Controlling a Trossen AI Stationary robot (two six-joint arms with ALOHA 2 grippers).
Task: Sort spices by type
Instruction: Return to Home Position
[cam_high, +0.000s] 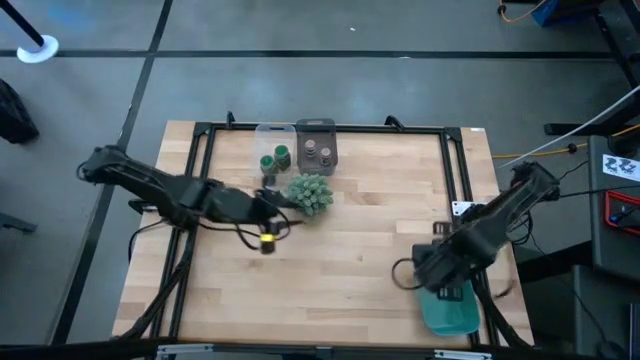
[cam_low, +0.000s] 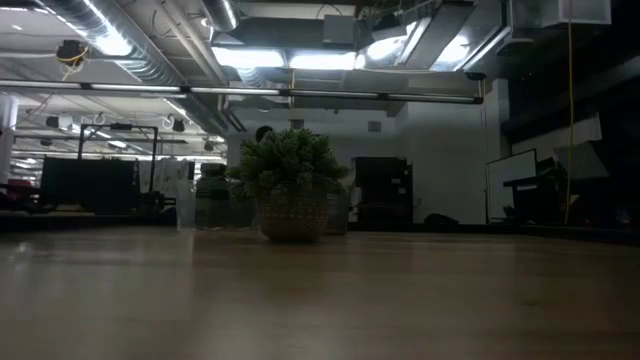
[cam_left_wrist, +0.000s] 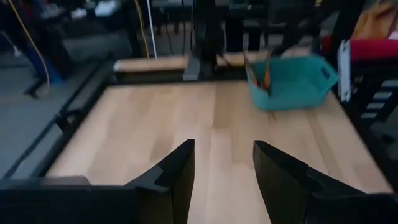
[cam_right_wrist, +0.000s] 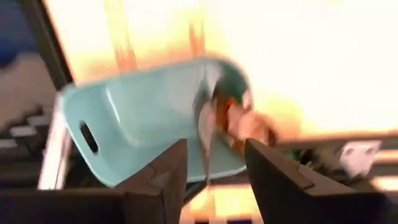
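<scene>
**Four tiny jars are sorted by colour into two bins at the back of the table (cam_high: 350, 250).**

Two round green jars (cam_high: 282, 154) are seen in the clear bin (cam_high: 262, 133), and two dull grey-brown jars (cam_high: 310, 150) are seen in the dark bin (cam_high: 318, 126) right beside it. A spiky green potted plant is set just in front of both bins. The left claw (cam_left_wrist: 224, 155) is held part open beside the plant, and nothing is held in it. The right claw (cam_right_wrist: 214, 155) is held part open and empty over the blue bin (cam_high: 450, 315), where an orange packet (cam_right_wrist: 233, 121) is seen.
</scene>
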